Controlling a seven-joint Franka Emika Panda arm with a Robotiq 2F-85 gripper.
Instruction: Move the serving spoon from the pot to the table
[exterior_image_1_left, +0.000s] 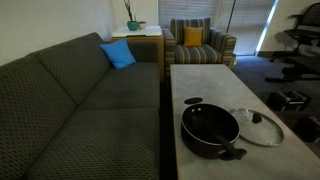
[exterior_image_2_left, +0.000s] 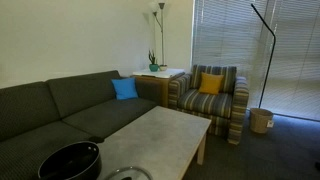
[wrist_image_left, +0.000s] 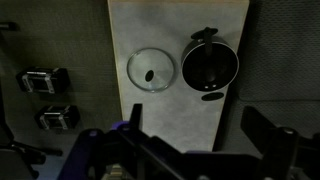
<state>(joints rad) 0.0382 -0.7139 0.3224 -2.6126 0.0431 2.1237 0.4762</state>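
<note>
The wide black pot stands near one end of the light grey table; it shows in both exterior views and in the wrist view. The serving spoon can just be made out against the pot's dark interior. A round glass lid lies on the table beside the pot, also in the wrist view. My gripper shows only in the wrist view. It is open and empty, high above the bare part of the table, well away from the pot.
A dark sofa with a blue cushion runs along the table. A striped armchair stands past the table's far end, next to a small wooden side table with a plant. Black boxes lie on the floor.
</note>
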